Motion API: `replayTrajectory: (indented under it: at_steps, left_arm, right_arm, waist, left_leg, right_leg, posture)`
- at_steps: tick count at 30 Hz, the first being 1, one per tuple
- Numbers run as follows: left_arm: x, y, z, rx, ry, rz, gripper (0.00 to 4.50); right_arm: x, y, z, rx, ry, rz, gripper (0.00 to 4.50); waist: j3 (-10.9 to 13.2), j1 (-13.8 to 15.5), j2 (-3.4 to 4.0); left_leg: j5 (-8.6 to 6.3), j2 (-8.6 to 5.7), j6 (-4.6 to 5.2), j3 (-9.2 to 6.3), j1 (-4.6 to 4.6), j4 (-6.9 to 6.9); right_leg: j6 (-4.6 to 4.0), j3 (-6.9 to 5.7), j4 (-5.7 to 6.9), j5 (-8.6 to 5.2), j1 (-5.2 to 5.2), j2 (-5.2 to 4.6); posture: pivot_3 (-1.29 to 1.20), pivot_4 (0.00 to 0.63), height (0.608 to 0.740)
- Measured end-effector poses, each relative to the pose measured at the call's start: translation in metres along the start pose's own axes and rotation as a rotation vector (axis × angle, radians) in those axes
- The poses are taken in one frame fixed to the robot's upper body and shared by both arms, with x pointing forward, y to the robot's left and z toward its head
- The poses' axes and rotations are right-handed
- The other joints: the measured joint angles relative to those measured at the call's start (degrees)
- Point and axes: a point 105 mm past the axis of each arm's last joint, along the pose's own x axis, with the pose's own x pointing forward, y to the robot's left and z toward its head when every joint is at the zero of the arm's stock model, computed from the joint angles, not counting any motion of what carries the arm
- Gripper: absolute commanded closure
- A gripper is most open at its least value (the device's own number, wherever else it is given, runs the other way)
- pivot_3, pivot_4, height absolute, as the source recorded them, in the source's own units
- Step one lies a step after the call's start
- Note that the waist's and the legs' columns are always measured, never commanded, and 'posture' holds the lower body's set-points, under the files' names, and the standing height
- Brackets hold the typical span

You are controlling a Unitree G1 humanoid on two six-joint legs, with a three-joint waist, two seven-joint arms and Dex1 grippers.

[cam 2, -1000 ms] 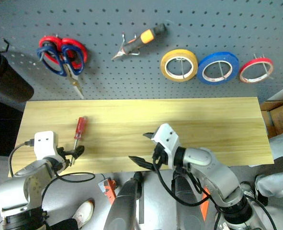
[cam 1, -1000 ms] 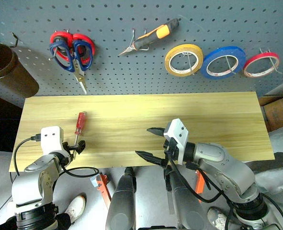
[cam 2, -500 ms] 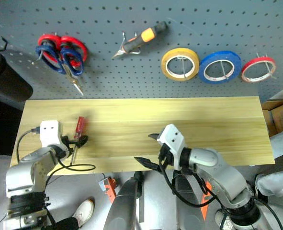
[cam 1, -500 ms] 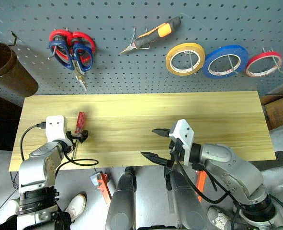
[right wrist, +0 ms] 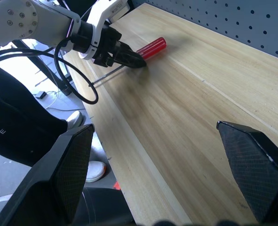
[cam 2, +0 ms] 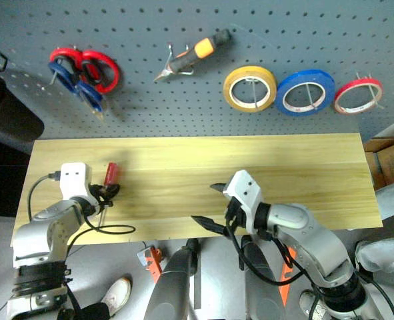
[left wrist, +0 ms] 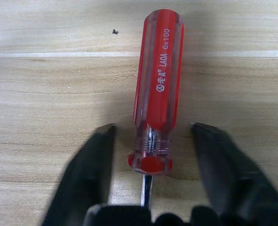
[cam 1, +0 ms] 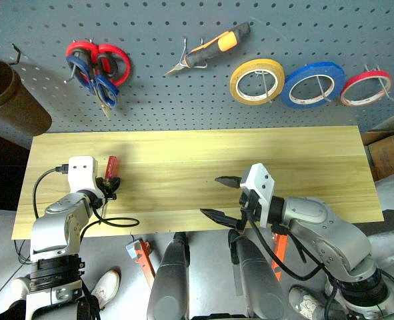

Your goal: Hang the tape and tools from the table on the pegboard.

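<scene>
You're looking at a workshop tool station. A dark grey-blue pegboard [cam 1: 183,93] with metal hooks carries scissors [cam 1: 93,67], an orange-and-black utility knife and rolls of tape in yellow [cam 1: 257,81], blue [cam 1: 311,85] and red [cam 1: 365,88]. Below it runs a light plank tabletop [cam 1: 250,150] with a red-handled screwdriver [left wrist: 157,99] on it. A cardboard box [cam 1: 390,155] sits to one side.

Counter [cam 1: 183,160]: light yellowish wood planks with fine grain lines. Pegboard [cam 1: 157,93]: dark grey-blue, regular rows of small holes. Screwdriver [left wrist: 158,89]: translucent red handle, white lettering. Scissors [cam 1: 93,63]: one pair red-handled, one dark-blue-handled. Utility knife: orange and black handle. Tape rolls: yellow [cam 1: 257,81], blue [cam 1: 311,85], thin red [cam 1: 364,89]. Left claw [left wrist: 150,165] and right claw [cam 1: 227,198]: black fingers, white housings.
</scene>
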Motion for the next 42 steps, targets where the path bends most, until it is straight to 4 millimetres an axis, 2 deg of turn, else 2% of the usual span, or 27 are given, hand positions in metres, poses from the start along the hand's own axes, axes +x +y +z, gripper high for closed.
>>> replayTrajectory:
  at_steps: [2, 15, 18, 24, 28, 32, 33, 34, 35, 36, 39, 42]
  left_arm:
    - [0.000, 0.000, 0.000, 0.000, 0.000, 0.001, 3.72]
    - [-0.001, -0.004, -0.001, -0.005, 0.000, 0.008, 3.70]
    - [-0.006, -0.028, -0.009, -0.037, -0.004, -0.019, 3.70]
    - [-0.019, -0.094, -0.022, -0.237, -0.036, -0.033, 3.70]
    - [-0.021, -0.116, -0.023, -0.274, -0.036, 0.006, 3.70]
    - [-0.028, -0.120, 0.007, -0.214, -0.151, 0.049, 3.70]
    - [-0.030, -0.122, 0.016, -0.194, -0.183, 0.052, 3.70]
    - [-0.033, -0.123, 0.022, -0.173, -0.210, 0.054, 3.70]
    - [-0.034, -0.123, 0.026, -0.146, -0.230, 0.058, 3.70]
    - [-0.037, -0.123, 0.029, -0.103, -0.251, 0.065, 3.70]
    - [-0.052, -0.117, 0.053, 0.019, -0.378, 0.106, 3.70]
    - [-0.072, -0.112, 0.080, 0.116, -0.526, 0.150, 3.70]
  right_arm:
    - [0.000, 0.000, 0.000, -0.001, 0.001, -0.001, 0.00]
    - [0.001, -0.004, -0.001, -0.003, -0.003, 0.004, 0.00]
    - [0.000, -0.006, 0.003, -0.015, -0.013, 0.002, 0.00]
    - [-0.006, -0.010, 0.013, 0.009, -0.072, 0.011, 0.00]
    - [-0.008, -0.015, 0.032, 0.066, -0.181, 0.020, 0.00]
    - [-0.015, -0.020, 0.060, 0.135, -0.305, 0.038, 0.00]
    - [-0.016, -0.021, 0.065, 0.153, -0.325, 0.046, 0.00]
    - [-0.018, -0.021, 0.068, 0.172, -0.341, 0.055, 0.00]
    - [-0.019, -0.020, 0.072, 0.195, -0.357, 0.065, 0.00]
    - [-0.020, -0.020, 0.077, 0.220, -0.380, 0.078, 0.00]
    - [-0.027, -0.021, 0.097, 0.246, -0.451, 0.096, 0.00]
    - [-0.029, -0.021, 0.105, 0.263, -0.475, 0.109, 0.00]
  waist:
    - [0.02, -0.01, 0.01]
    - [0.02, -0.01, 0.00]
    - [0.02, 0.04, 0.00]
    - [-0.11, 0.62, -0.20]
    - [-0.15, 0.68, -0.25]
    - [-0.35, 0.45, -0.33]
    - [-0.42, 0.46, -0.36]
    - [-0.50, 0.46, -0.38]
    - [-0.93, 0.44, -0.37]
    - [-1.40, 0.40, -0.45]
    - [-2.73, 0.49, -0.55]
    - [-4.41, 1.02, -0.53]
  left_leg:
    - [0.00, 0.00, 0.00, 0.01, 0.00, 0.00]
    - [0.00, 0.01, -0.01, 0.03, 0.00, 0.00]
    - [0.02, -0.03, -0.05, 0.04, -0.01, 0.00]
    - [0.03, -0.21, -0.05, -0.08, -0.10, 0.20]
    - [0.00, -0.27, 0.03, -0.12, -0.16, 0.30]
    - [0.01, -0.26, 0.02, -0.19, -0.22, 0.32]
    - [0.01, -0.26, 0.02, -0.22, -0.24, 0.31]
    - [0.01, -0.26, 0.01, -0.23, -0.29, 0.32]
    - [0.04, -0.24, -0.05, -0.24, -0.45, 0.32]
    - [0.10, -0.24, -0.16, -0.24, -0.56, 0.33]
    - [0.14, -0.26, -0.22, -0.40, -0.83, 0.33]
    - [0.15, -0.33, -0.23, -0.48, -0.83, 0.32]
  right_leg:
    - [0.00, 0.00, 0.00, 0.00, 0.00, 0.00]
    - [0.01, 0.01, -0.01, 0.00, -0.01, -0.04]
    - [0.16, 0.01, 0.02, -0.09, 0.02, -0.25]
    - [0.32, -0.07, 0.00, -0.10, 0.14, -0.47]
    - [0.42, -0.07, 0.02, 0.01, 0.14, -0.28]
    - [0.38, -0.10, 0.03, 0.06, 0.12, -0.07]
    - [0.37, -0.13, 0.01, 0.06, 0.12, -0.06]
    - [0.37, -0.14, 0.00, 0.07, 0.11, -0.06]
    - [0.33, -0.17, 0.00, 0.09, -0.01, -0.09]
    - [0.00, -0.19, 0.05, 0.29, -0.15, -0.13]
    - [-0.20, -0.45, 0.02, 0.42, -0.35, -0.15]
    - [-0.21, -0.57, -0.05, 0.42, -0.26, -0.18]
  posture:
    - [0.08, 0.557, 0.740]
    - [0.08, 0.533, 0.740]
    - [0.08, 0.507, 0.740]
    - [0.08, 0.459, 0.740]
    - [0.08, 0.426, 0.740]
    - [0.10, 0.391, 0.740]
    - [0.11, 0.352, 0.740]
    - [0.11, 0.352, 0.740]
    - [0.12, 0.327, 0.740]
    - [0.12, 0.327, 0.740]
    - [0.14, 0.276, 0.740]
    - [0.15, 0.251, 0.740]
